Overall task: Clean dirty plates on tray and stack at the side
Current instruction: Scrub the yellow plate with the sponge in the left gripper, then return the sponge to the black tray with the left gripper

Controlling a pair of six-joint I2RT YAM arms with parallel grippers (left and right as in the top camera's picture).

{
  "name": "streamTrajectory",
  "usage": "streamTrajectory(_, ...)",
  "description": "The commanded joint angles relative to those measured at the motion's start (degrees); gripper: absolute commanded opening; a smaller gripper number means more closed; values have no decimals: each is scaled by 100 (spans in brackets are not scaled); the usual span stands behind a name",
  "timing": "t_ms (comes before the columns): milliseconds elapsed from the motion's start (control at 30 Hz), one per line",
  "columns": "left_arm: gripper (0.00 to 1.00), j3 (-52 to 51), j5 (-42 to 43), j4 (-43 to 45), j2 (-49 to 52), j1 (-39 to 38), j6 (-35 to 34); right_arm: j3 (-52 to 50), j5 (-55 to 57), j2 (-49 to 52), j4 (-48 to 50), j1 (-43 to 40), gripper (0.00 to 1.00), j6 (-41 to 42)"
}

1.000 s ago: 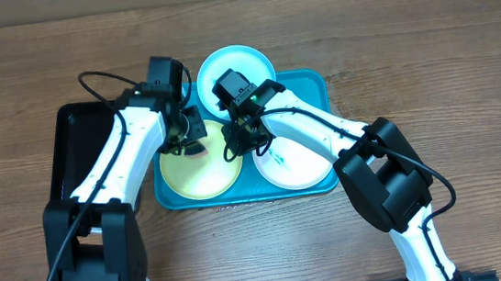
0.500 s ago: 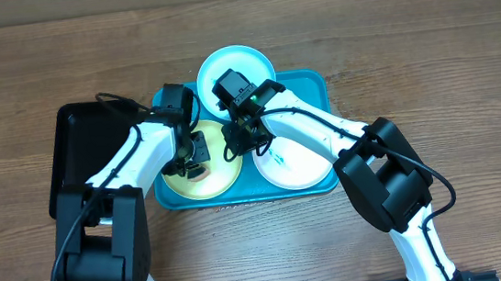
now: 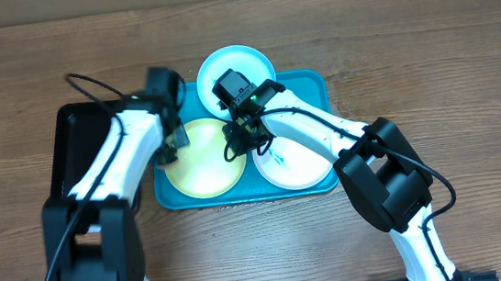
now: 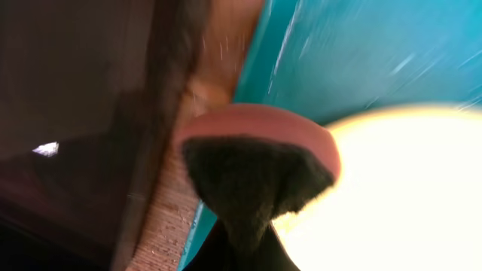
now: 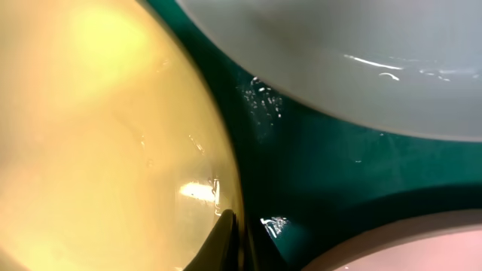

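Observation:
The teal tray (image 3: 310, 89) holds the yellow-green plate (image 3: 202, 164) at left and the white plate (image 3: 294, 166) at right. The pale blue plate (image 3: 247, 60) lies over the tray's far rim. My left gripper (image 3: 174, 140) is shut on a pink sponge with a dark scrub face (image 4: 256, 162), at the yellow-green plate's left edge (image 4: 407, 196) over the tray's left rim. My right gripper (image 3: 243, 141) is shut on the yellow-green plate's right rim, and its fingers (image 5: 230, 241) pinch that rim (image 5: 98, 135). The white plate has a small green smear.
A narrow black tray (image 3: 77, 157) lies left of the teal tray, and it also shows in the left wrist view (image 4: 75, 83). Bare wooden table (image 3: 426, 50) surrounds both trays. Water drops sit on the teal tray floor (image 5: 324, 173) between the plates.
My left gripper with the sponge has moved from over the yellow-green plate's middle to its left edge. The right gripper has stayed on the plate's rim.

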Motion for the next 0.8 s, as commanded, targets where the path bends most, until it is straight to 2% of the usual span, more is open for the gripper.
streamTrajectory(0,4,358,455,-24,-809,295,-162,297,131,17,-11,-31,4,-70)
streamTrajectory(167,4,358,485,-188,-1292,1051,-61,575,142,-90,-221,-31,4,-345)
streamTrajectory(300,4,323,505,-332,-1272,1827,-9,833,212,-243,-393,-31,4,-354)
streamTrajectory(433,4,214,866,-216,-1060,2465,-9,1043,575,-391,-487,-31,4,-354)
streamTrajectory(600,4,170,1049,-103,-688,2933,-9,1429,887,-468,-931,-26,4,-592)
streamTrajectory(767,4,170,1130,122,-317,3053,-7,1808,1021,-472,-1412,-15,4,-612)
